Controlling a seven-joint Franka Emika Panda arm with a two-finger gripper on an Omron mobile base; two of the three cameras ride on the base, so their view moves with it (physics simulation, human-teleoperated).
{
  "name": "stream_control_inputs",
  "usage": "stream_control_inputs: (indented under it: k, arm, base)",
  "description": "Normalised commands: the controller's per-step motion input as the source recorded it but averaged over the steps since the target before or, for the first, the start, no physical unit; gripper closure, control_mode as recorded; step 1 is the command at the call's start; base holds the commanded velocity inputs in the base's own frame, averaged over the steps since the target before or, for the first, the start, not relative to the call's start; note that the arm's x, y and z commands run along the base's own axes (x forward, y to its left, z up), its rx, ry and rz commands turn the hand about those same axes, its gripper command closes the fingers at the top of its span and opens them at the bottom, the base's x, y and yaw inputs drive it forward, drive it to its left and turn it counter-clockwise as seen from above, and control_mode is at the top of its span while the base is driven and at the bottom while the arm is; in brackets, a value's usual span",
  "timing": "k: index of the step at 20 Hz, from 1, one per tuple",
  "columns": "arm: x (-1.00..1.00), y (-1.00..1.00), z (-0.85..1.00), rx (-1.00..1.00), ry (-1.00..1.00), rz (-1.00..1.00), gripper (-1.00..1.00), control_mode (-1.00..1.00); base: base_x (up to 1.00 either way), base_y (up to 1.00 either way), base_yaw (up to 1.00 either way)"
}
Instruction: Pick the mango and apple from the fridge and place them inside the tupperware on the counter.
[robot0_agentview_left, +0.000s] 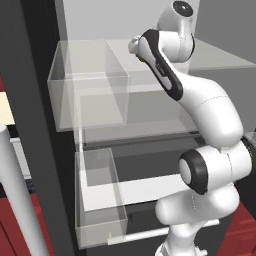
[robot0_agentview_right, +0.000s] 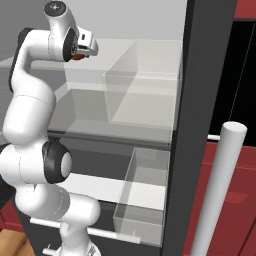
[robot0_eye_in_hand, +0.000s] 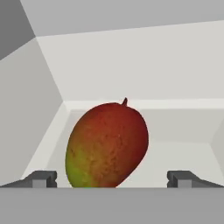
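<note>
The mango (robot0_eye_in_hand: 107, 145) sits at the centre of the hand view, an oval fruit with finely speckled skin – deep red over most of it, fading to green and yellow at the lower left – and a small dark stem at the top. It rests on a pale, smooth white floor inside the fridge (robot0_eye_in_hand: 131, 65), with flat matte walls meeting in a corner at the upper left of the frame. The gripper (robot0_eye_in_hand: 112, 178) is spread wide, its two dark squared fingertips (robot0_eye_in_hand: 41, 178) at the lower left and lower right, one on each side of the fruit; they hold nothing, and whether they touch it cannot be told.

The base views give the wider setting – clear glass bins (robot0_agentview_left: 90, 90) with thin translucent walls, a glass shelf, the black door edge (robot0_agentview_right: 192, 125) and a round grey bar handle (robot0_agentview_right: 220, 185). Dark-red panelled cabinets (robot0_agentview_left: 20, 230) show at the lower left of the left base view. In both, the glossy white arm (robot0_agentview_left: 210, 115) reaches up toward the upper shelf.
</note>
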Motion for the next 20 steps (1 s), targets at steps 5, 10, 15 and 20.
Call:
stream_control_inputs:
  k: [5,10,15,20]
  arm:
    - [0.32,0.06,0.0,0.0,0.0,0.0,-1.0,-1.0]
    - [0.2,0.07,-0.06,0.0,0.01,0.0,-1.0,-1.0]
    - [0.19,0.03,-0.11,0.0,0.14,0.0,1.0,-1.0]
    - [0.1,0.01,-0.15,0.0,0.16,0.0,1.0,-1.0]
  base:
    - [0.0,0.0,0.0]
    - [0.0,0.0,0.0]
    - [0.0,0.0,0.0]
    - [0.0,0.0,0.0]
